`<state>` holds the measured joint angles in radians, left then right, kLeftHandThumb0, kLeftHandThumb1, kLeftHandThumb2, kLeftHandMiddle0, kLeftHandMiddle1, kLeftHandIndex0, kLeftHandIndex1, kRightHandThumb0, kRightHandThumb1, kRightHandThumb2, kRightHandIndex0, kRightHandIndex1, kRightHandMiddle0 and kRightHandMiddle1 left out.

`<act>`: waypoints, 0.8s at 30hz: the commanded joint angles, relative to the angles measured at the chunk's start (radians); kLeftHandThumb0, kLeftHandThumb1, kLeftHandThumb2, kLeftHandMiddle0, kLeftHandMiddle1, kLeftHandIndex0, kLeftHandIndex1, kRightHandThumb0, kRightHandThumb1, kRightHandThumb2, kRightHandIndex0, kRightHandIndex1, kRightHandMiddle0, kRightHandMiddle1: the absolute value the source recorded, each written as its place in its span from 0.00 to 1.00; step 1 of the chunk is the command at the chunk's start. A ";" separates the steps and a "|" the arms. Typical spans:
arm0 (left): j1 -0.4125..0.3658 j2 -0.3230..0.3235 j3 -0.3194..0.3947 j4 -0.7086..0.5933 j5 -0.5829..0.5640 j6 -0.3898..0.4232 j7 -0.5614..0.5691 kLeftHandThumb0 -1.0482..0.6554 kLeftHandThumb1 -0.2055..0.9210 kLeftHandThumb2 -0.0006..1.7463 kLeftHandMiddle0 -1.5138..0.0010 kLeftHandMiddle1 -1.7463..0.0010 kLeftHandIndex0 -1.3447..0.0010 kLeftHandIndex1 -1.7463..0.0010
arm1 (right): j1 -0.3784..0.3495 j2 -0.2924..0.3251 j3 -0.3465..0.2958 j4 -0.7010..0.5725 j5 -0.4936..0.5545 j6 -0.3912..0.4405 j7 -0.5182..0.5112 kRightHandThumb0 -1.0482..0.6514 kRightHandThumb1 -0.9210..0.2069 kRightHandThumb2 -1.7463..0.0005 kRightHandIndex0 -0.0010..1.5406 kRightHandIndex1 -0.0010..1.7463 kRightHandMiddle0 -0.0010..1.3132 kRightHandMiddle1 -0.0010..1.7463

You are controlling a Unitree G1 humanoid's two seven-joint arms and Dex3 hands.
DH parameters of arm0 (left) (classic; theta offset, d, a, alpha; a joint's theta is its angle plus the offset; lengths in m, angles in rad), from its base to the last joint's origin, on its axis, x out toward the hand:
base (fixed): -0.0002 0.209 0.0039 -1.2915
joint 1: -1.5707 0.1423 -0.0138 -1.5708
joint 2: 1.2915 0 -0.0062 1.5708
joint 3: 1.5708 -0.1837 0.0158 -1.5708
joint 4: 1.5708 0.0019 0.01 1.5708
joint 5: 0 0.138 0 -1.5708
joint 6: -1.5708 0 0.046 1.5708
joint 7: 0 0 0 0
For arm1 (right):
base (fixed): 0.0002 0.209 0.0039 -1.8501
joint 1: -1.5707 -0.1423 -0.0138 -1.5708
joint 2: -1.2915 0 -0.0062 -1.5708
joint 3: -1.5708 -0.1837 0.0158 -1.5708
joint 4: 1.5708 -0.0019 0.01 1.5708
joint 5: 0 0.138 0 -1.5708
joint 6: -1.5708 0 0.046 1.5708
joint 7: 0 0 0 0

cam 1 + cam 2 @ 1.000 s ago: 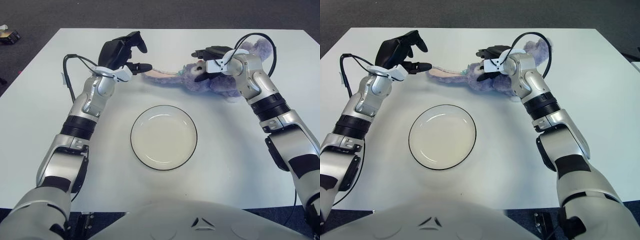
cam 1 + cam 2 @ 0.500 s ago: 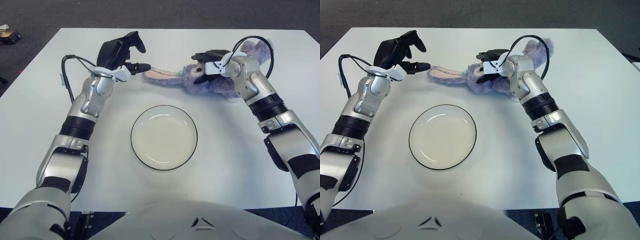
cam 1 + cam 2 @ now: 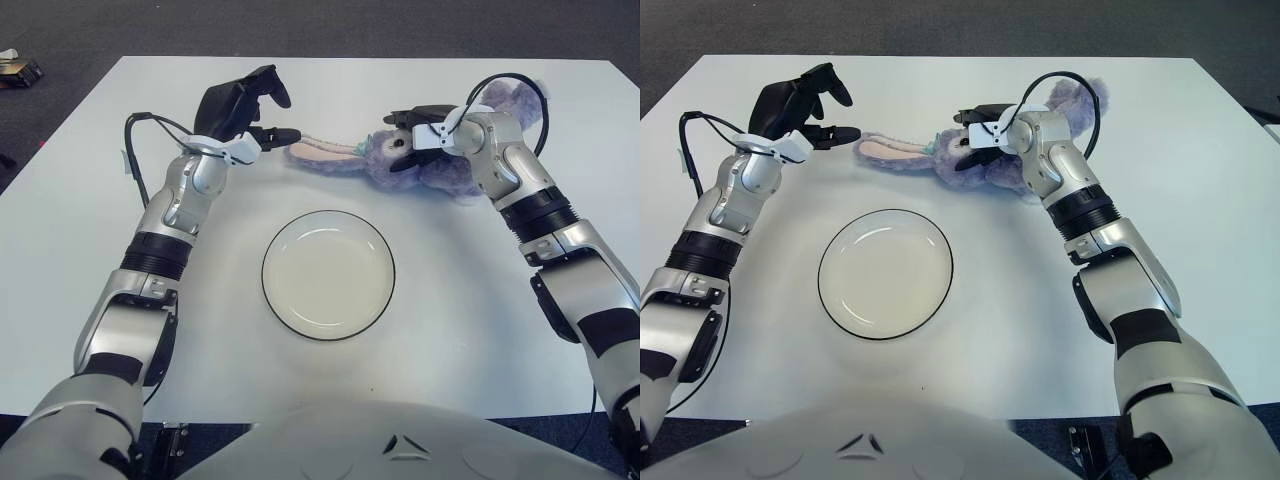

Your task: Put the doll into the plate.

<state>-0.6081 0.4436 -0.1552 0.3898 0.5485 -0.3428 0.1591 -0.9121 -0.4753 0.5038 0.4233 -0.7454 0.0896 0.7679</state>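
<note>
left eye view: my right hand [image 3: 412, 140] sits over the head end of the purple doll [image 3: 440, 160], fingers spread around it but not visibly clamped. the doll lies flat on the white table [image 3: 90, 200] beyond the plate [image 3: 328, 274], long axis across me, ears toward my left hand [image 3: 245, 110], whose loosely curled fingers hold nothing just beside the ear tip. the right hand is nearer the doll's body; plate lies toward me.

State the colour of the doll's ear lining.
Pale pink inside the doll's ear, clearest in the right eye view.
</note>
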 commanded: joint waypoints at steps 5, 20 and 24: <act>-0.017 0.002 0.010 0.009 -0.006 -0.008 0.012 0.40 1.00 0.14 0.53 0.00 0.63 0.18 | -0.011 -0.047 0.040 0.018 -0.029 -0.014 0.081 0.18 0.00 0.92 0.21 0.01 0.53 0.13; -0.022 0.001 0.011 0.011 -0.008 -0.007 0.013 0.40 1.00 0.14 0.54 0.00 0.63 0.18 | -0.016 -0.083 0.043 0.067 -0.028 -0.132 0.025 0.38 0.00 0.99 0.50 0.78 0.57 0.67; -0.024 0.002 0.013 0.013 -0.009 -0.008 0.015 0.40 1.00 0.14 0.55 0.00 0.63 0.18 | -0.004 -0.076 0.034 0.114 -0.034 -0.146 -0.077 0.52 0.04 0.99 0.64 0.95 0.62 0.93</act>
<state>-0.6162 0.4423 -0.1542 0.3961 0.5483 -0.3444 0.1604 -0.9450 -0.5460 0.5380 0.4991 -0.7616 -0.0520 0.7289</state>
